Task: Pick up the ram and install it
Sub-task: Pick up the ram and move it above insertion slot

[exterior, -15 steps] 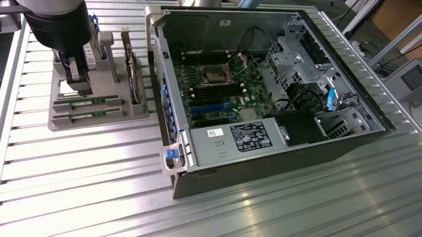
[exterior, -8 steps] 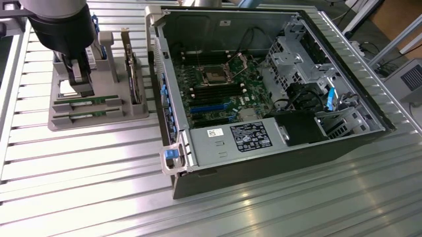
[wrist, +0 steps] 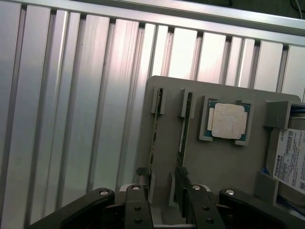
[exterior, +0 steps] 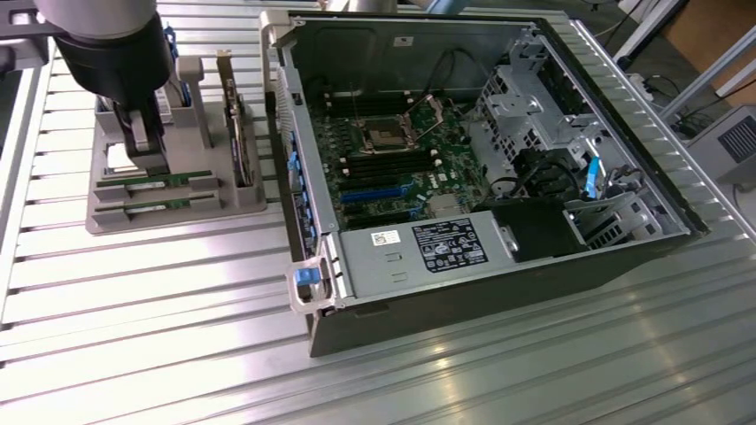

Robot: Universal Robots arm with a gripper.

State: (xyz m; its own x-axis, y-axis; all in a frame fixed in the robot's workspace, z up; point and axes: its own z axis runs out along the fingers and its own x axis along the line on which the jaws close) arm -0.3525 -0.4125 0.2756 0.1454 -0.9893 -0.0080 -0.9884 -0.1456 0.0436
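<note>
Hand (wrist: 167,212) was spread, low over tray (wrist: 224,167); ram (wrist: 183,129) lay just ahead of it. Judged: should straddle that ram squarely, clear of twin (wrist: 153,133).

The desk (exterior: 142,292) is ribbed silver metal, striped with glare. The tray (exterior: 177,217) is plain grey, the ram sticks (exterior: 165,183) green, and the chip (wrist: 229,120) silver edged in green. The claw (wrist: 164,195) is black. The computer case (exterior: 473,301) is dark grey, and its board (exterior: 390,168) is green with blue slots.
</note>
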